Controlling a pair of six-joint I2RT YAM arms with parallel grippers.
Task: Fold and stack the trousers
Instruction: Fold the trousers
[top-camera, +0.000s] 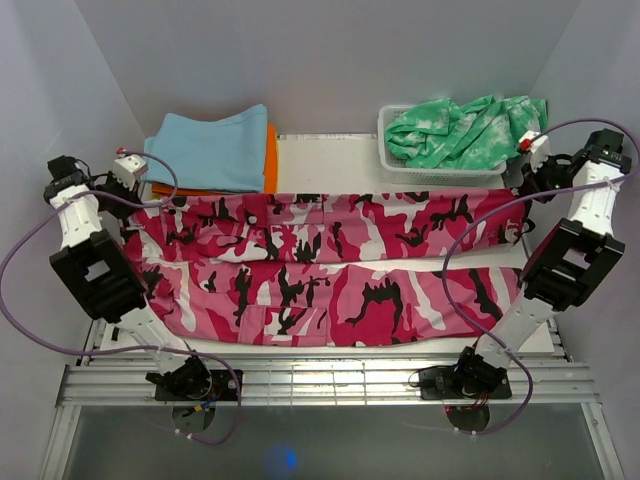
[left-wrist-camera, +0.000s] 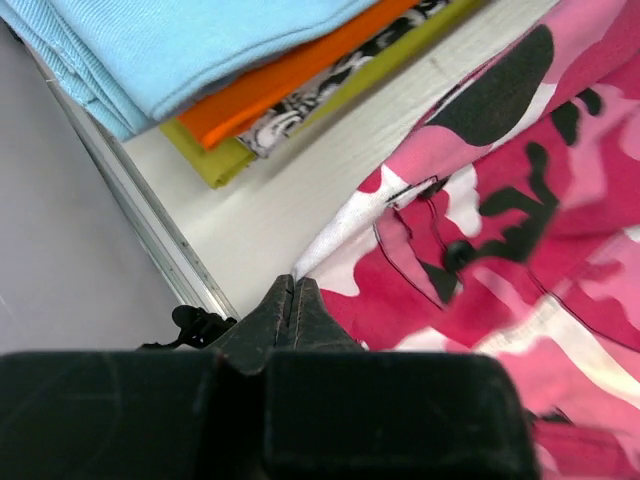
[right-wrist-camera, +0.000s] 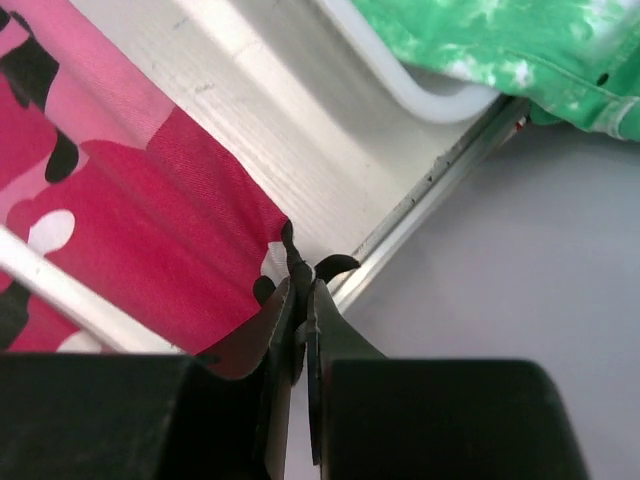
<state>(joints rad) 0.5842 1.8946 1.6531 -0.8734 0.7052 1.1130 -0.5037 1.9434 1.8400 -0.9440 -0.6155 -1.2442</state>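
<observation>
My right pincer (right-wrist-camera: 303, 272) was clamped on a corner of the trousers (top-camera: 330, 265). My left pincer (left-wrist-camera: 292, 292) was pressed shut, apparently nipping the opposite edge. The trousers lay stretched sideways across the table (top-camera: 320, 160), between my two arms.

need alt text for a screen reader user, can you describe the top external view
Pink camouflage trousers lie spread across a white table, their far edge pinched at each end by the left gripper and right gripper. Behind them sit a stack of folded clothes, light blue on top, and a white basket holding a green tie-dye garment.
</observation>
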